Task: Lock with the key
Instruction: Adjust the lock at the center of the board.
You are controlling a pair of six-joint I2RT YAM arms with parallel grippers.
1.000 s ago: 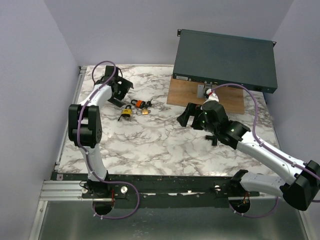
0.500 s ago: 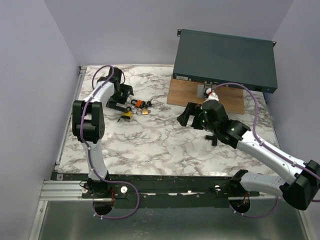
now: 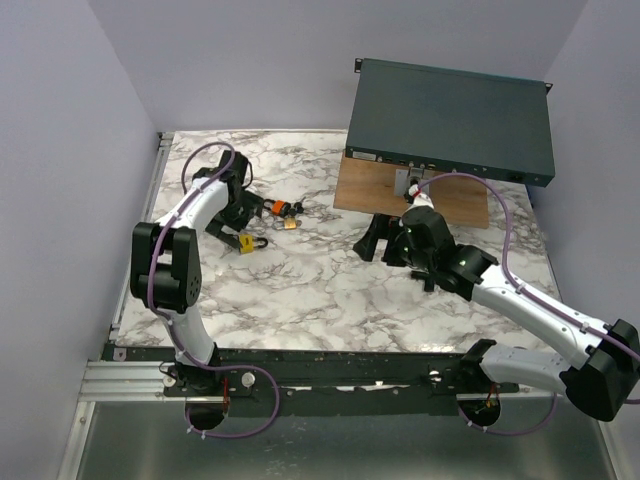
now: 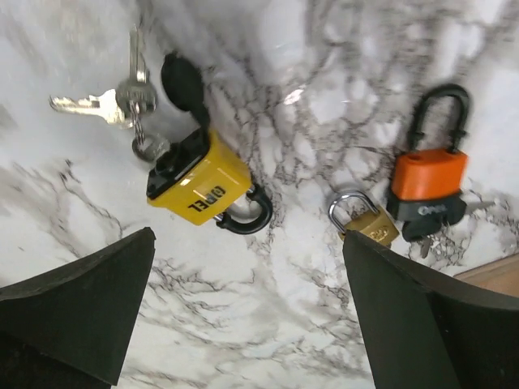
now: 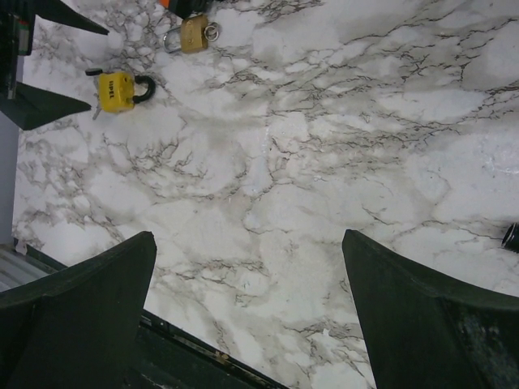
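Your left gripper (image 4: 249, 267) has its jaws spread wide and grips nothing. It hangs over the marble table (image 3: 330, 290) with both fingers (image 4: 81, 308) clear of the locks. Just ahead of the fingertips lies the yellow padlock (image 4: 203, 188), flat on its side, its black shackle towards the gripper. At its other end a ring of silver keys (image 4: 113, 101) touches the lock body, beside a black piece that you cannot identify from here. Whether the shackle is latched, you cannot tell. To the right of the yellow padlock lies a small brass padlock (image 4: 366, 223), and just beyond that an orange padlock (image 4: 427, 182) with a black shackle.

Your right gripper (image 5: 249, 243) is also wide open and empty, held above bare marble well apart from the locks. It is near the wooden board (image 3: 365, 185) that carries the dark equipment box (image 3: 450, 115).
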